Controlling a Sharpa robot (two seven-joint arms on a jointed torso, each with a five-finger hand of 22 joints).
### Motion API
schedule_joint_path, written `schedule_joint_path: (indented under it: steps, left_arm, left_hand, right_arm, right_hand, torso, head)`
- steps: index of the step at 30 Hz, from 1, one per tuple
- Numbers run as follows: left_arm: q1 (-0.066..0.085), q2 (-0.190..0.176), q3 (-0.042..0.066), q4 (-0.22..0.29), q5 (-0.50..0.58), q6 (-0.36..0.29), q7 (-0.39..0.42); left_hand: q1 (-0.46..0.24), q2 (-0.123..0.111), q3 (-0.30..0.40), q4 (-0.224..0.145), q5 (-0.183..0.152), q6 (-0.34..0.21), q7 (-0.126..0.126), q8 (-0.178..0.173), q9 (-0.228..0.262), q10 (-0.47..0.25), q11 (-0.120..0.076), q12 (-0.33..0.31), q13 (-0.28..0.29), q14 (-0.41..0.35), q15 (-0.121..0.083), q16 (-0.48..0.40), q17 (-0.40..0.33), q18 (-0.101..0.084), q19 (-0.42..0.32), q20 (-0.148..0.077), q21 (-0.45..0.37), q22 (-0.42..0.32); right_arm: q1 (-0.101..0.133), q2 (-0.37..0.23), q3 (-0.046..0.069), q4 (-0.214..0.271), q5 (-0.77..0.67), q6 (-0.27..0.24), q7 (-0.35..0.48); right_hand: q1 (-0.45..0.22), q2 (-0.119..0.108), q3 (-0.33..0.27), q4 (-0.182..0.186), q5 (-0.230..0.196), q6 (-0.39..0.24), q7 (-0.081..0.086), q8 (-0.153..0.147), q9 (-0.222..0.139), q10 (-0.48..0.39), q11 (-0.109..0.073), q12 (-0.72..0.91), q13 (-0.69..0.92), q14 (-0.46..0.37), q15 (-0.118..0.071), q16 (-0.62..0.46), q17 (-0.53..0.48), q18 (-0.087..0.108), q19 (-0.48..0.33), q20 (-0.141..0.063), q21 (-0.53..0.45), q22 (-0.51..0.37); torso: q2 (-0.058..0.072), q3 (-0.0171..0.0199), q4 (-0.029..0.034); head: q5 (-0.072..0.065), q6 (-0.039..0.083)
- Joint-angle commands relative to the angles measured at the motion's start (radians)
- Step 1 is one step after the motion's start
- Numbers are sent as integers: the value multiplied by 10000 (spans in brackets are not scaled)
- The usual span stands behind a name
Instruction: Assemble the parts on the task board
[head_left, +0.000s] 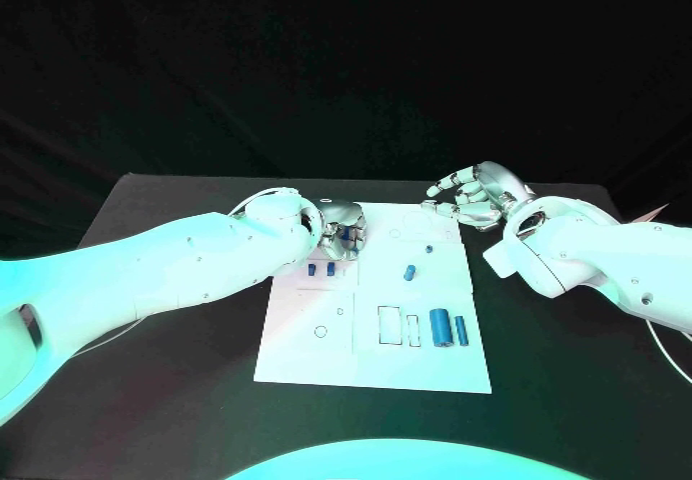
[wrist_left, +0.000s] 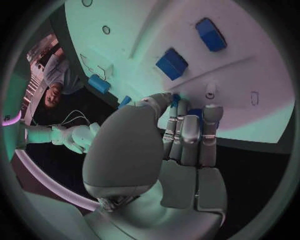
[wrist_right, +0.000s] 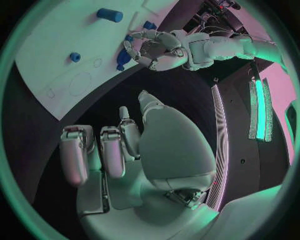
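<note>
The white task board lies mid-table. My left hand hovers over its far left part and has its part-open fingers around a small blue part, not yet gripping it; the right wrist view shows that hand with blue under its fingers. Two blue blocks lie on the board just nearer than that hand. A short blue cylinder lies mid-board. A thick blue cylinder and a slimmer one lie at the near right. My right hand hangs past the board's far right corner, fingers apart, holding nothing.
A tiny blue piece sits on the board's far right area. Outlined slots and a small ring mark show on the near half. Black table spreads on both sides of the board.
</note>
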Motion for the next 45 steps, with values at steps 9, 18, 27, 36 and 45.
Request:
schedule_joint_path:
  steps: [9,18,27,36,45]
  left_arm:
    - [-100,-6,-42,-18,69,-283,133]
    - [-104,-54,-41,-13,76,-789,224]
    - [-110,-250,-17,165,319,-1239,423]
    - [-106,-819,241,779,756,-1200,398]
    - [-103,-1724,534,1584,1091,-1207,236]
  left_hand:
    - [104,263,358,-419,-131,623,-152,-110,-63,666,-202,-305,-205,546,-158,369,503,-222,451,-170,538,664]
    - [-37,321,675,-793,-212,1037,-174,-316,-86,1221,-256,-793,-377,748,-222,405,558,-284,671,-233,787,988]
    - [-109,301,764,-909,-211,1099,-125,-417,-97,1362,-227,-968,-420,787,-211,413,568,-303,730,-225,853,1077]
    - [-180,275,788,-948,-215,1137,-113,-464,-99,1422,-212,-1059,-439,801,-201,416,562,-311,755,-210,881,1113]
    - [-261,245,807,-981,-202,1202,-112,-501,-94,1505,-204,-1145,-452,827,-200,429,584,-334,838,-196,955,1228]
  right_arm:
    - [-3,1,1,23,-62,57,108]
    - [-3,4,1,14,-62,53,109]
    - [-3,22,1,-5,-62,56,118]
    - [-4,6,1,-10,-62,56,117]
    - [-4,-41,0,1,-62,46,116]
  right_hand:
    - [-112,-22,50,-10,50,-6,-15,62,9,-7,-11,-25,654,920,-53,-31,2078,154,678,-89,-48,2001]
    - [-131,-17,56,-2,50,6,-19,79,14,3,-15,-16,661,918,-56,-36,2069,152,680,-91,-44,2005]
    - [-131,-17,56,-2,50,6,-19,79,14,3,-15,-16,661,918,-56,-36,2069,152,680,-91,-44,2005]
    - [-131,-17,56,-2,50,6,-19,79,14,3,-15,-16,661,918,-56,-36,2069,152,680,-91,-44,2005]
    - [-131,-17,56,-2,50,6,-19,79,14,3,-15,-16,661,918,-56,-36,2069,152,680,-91,-44,2005]
  torso:
    - [-8,5,1]
    - [-10,5,-8]
    - [-18,5,0]
    - [-32,15,14]
    - [-26,11,28]
  head:
    - [-12,-19]
    - [-21,16]
    - [-30,76]
    - [-8,118]
    - [-13,143]
